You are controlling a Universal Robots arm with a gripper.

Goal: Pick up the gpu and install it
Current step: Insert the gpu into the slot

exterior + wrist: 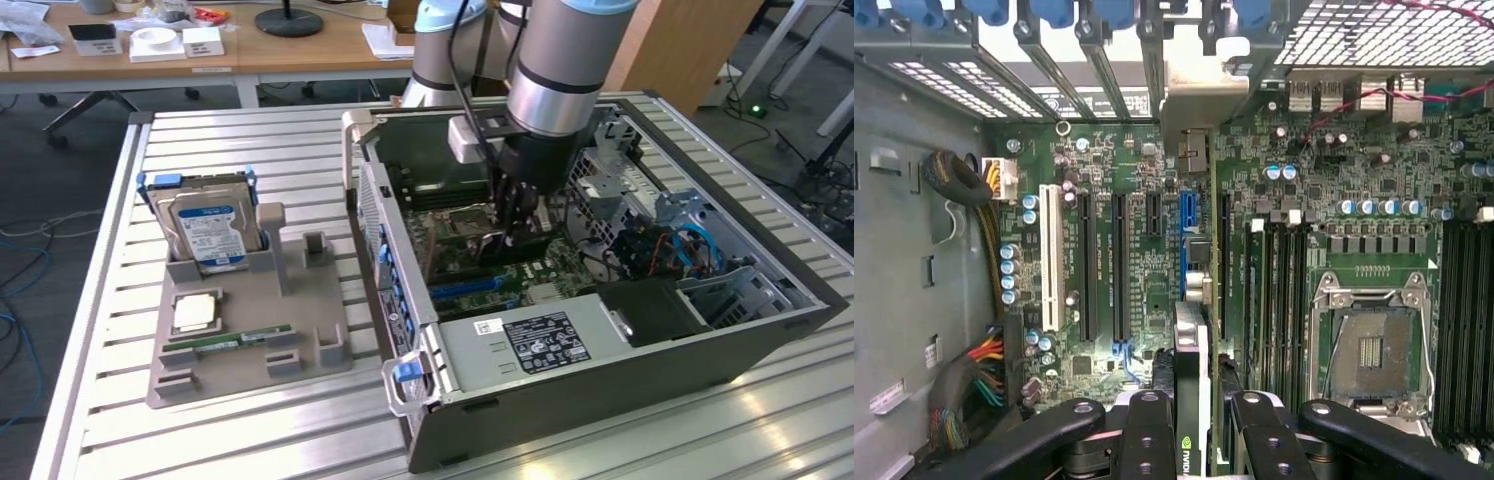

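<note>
The pincer (1199, 415) is gripping the gpu (1192, 355) edge-on, half-closed around it, holding its long axis along the motherboard's blue slot (1187, 215), mid-frame in the exterior view.

I have the arm (561, 60) reaching down into the open computer case (747, 330) on the slatted surface (240, 140). The tool (515, 222) sits low over the green motherboard (461, 260), and the gpu (523, 244) shows as a dark slim shape at its tip; I cannot tell whether it touches a slot. To the exterior view's left, a grey holder (240, 375) carries an upright hard drive (207, 232), a silvery processor (196, 312) and a flat green memory stick (227, 341).
</note>
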